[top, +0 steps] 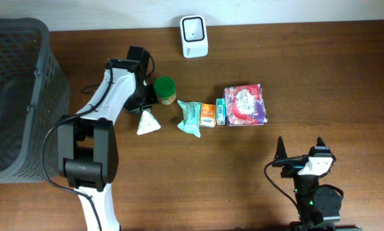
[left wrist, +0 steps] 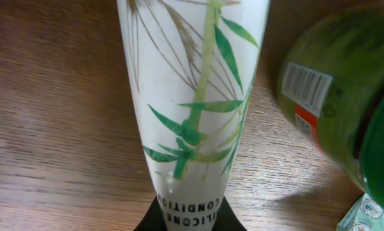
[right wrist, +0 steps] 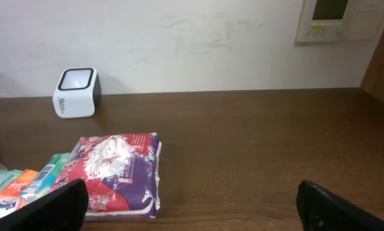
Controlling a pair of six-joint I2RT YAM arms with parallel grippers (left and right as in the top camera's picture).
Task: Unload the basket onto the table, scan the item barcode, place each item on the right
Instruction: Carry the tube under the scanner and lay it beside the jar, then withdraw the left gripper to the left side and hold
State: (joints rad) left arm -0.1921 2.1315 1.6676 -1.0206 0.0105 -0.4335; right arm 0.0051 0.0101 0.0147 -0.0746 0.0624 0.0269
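A white tube (left wrist: 192, 96) printed with green bamboo leaves runs away from my left gripper (left wrist: 190, 217), which is shut on its narrow lettered end. From overhead the tube (top: 147, 122) points toward the table's front, just below the left gripper (top: 142, 104), low over the wood. The white barcode scanner (top: 194, 36) stands at the table's back edge, well apart from the tube, and also shows as the scanner (right wrist: 76, 93) far left in the right wrist view. My right gripper (top: 300, 156) stands open and empty near the front right, its jaws (right wrist: 192, 205) wide apart.
A green jar (top: 165, 90) with a barcode label (left wrist: 305, 86) stands right beside the tube. To its right lie a teal packet (top: 190, 118), an orange pack (top: 208, 115), a small teal box (top: 220, 112) and a red-purple pack (top: 245, 104). A dark basket (top: 18, 96) fills the left.
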